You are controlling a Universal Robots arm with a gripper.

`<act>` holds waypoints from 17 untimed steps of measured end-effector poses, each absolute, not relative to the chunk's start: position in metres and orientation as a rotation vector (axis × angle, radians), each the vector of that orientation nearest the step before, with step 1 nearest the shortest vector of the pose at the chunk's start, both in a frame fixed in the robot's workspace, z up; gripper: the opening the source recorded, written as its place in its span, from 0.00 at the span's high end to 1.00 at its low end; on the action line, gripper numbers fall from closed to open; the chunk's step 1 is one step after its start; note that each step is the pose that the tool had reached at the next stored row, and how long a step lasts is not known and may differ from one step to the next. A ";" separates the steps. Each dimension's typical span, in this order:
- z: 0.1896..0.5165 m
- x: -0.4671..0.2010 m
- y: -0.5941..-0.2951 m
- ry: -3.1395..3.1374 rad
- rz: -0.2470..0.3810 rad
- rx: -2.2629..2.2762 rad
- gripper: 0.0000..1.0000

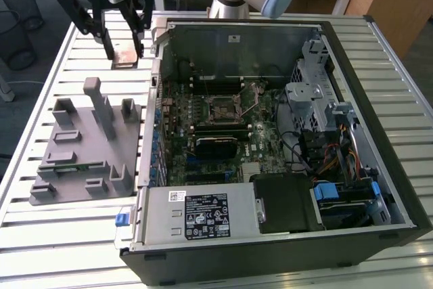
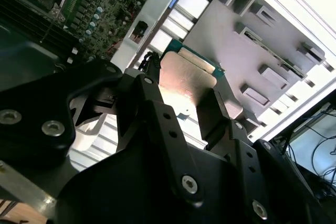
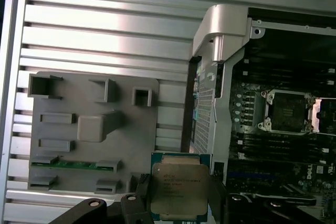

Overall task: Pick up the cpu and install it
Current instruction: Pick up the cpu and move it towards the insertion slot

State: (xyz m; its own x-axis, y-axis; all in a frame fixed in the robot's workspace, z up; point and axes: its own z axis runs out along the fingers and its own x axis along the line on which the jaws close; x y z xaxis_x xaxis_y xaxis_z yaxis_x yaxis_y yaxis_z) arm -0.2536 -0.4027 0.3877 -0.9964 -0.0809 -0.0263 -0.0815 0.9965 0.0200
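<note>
My gripper [image 1: 124,52] is shut on the cpu [image 1: 125,56], a flat square chip with a metal top, and holds it in the air by two opposite edges. It hangs over the slatted table at the exterior view's left of the open computer case [image 1: 270,133], just beyond the grey fixture [image 1: 81,147]. In both wrist views the cpu [image 3: 178,188] [image 2: 184,80] sits between the black fingers [image 2: 152,98], metal top showing in each. The motherboard's cpu socket [image 1: 223,109] [image 3: 287,111] lies open inside the case, well to the exterior view's right of the gripper.
The grey fixture [image 3: 89,129] carries raised blocks, slots and a green memory stick [image 3: 71,164]. The case's metal side wall [image 3: 218,40] stands between gripper and motherboard. Inside are a power supply [image 1: 203,214], drive bays and cables [image 1: 331,153]. Wire bins [image 1: 17,25] stand off the table.
</note>
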 end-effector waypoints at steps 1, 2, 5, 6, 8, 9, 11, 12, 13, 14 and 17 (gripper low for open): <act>0.388 -0.252 -0.403 3.113 0.033 -0.127 0.47; 0.388 -0.250 -0.402 3.113 0.033 -0.127 0.47; 0.388 -0.243 -0.400 3.113 0.033 -0.127 0.47; 0.388 -0.241 -0.399 3.113 0.033 -0.127 0.47; 0.388 -0.236 -0.398 3.113 0.033 -0.127 0.47; 0.388 -0.234 -0.397 3.113 0.033 -0.127 0.47; 0.388 -0.229 -0.396 3.113 0.033 -0.127 0.47; 0.388 -0.227 -0.396 3.113 0.033 -0.127 0.47; 0.388 -0.224 -0.395 3.113 0.033 -0.127 0.47; 0.388 -0.221 -0.395 3.113 0.033 -0.127 0.47; 0.388 -0.213 -0.393 3.113 0.033 -0.127 0.47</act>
